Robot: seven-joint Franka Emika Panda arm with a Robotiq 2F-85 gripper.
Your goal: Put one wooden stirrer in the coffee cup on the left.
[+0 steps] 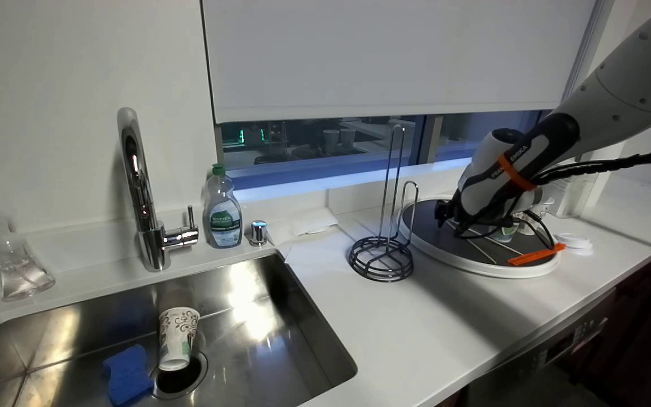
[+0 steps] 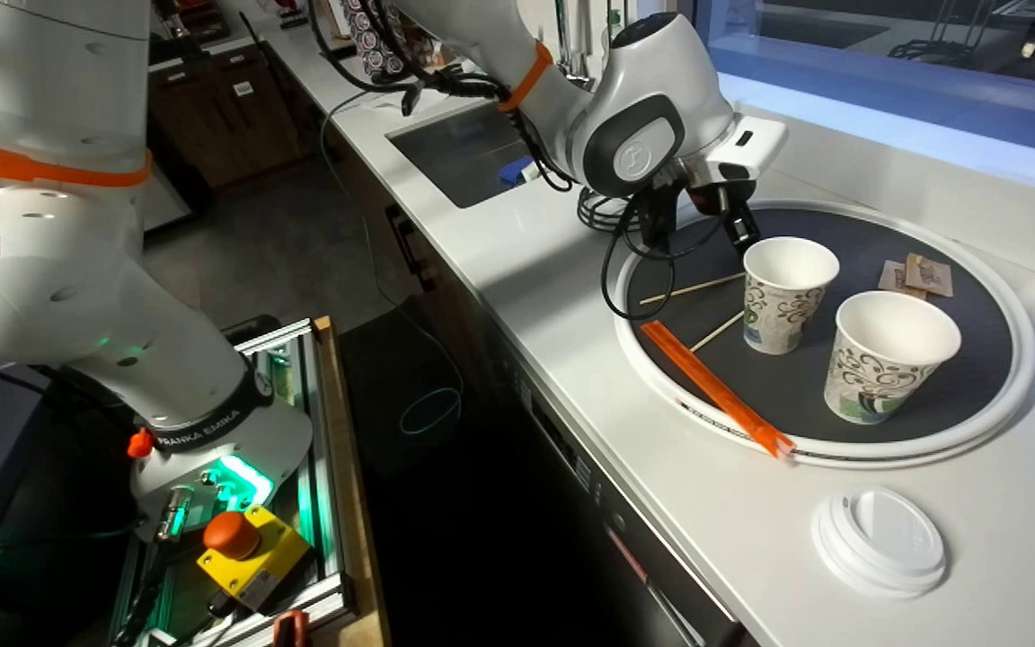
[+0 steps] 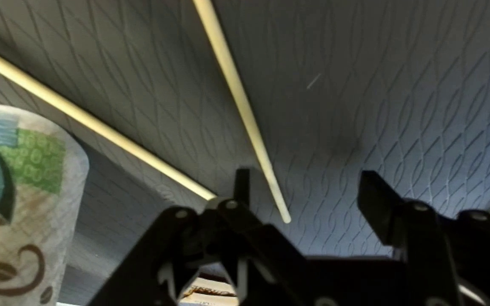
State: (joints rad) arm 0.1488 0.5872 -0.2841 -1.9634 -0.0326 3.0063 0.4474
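Two thin wooden stirrers lie on the round dark tray (image 2: 1003, 395). In the wrist view, the end of one stirrer (image 3: 245, 106) shows between my open fingertips (image 3: 306, 176), closer to the left finger. The second stirrer (image 3: 92, 123) runs to behind the left finger. Both stirrers show in an exterior view (image 2: 693, 289). My gripper (image 2: 702, 235) is low over the tray and holds nothing; its exact height is hard to tell. Two patterned paper cups stand upright on the tray: the left cup (image 2: 782, 305) beside the gripper and the right cup (image 2: 890, 364).
An orange strip (image 2: 715, 386) lies across the tray's rim. Brown packets (image 2: 926, 274) lie behind the cups. White lids (image 2: 881, 539) sit on the counter. A wire holder (image 1: 382, 260) stands beside the tray. The sink (image 1: 325, 339) holds a tipped cup (image 1: 178, 339) and blue sponge (image 1: 127, 376).
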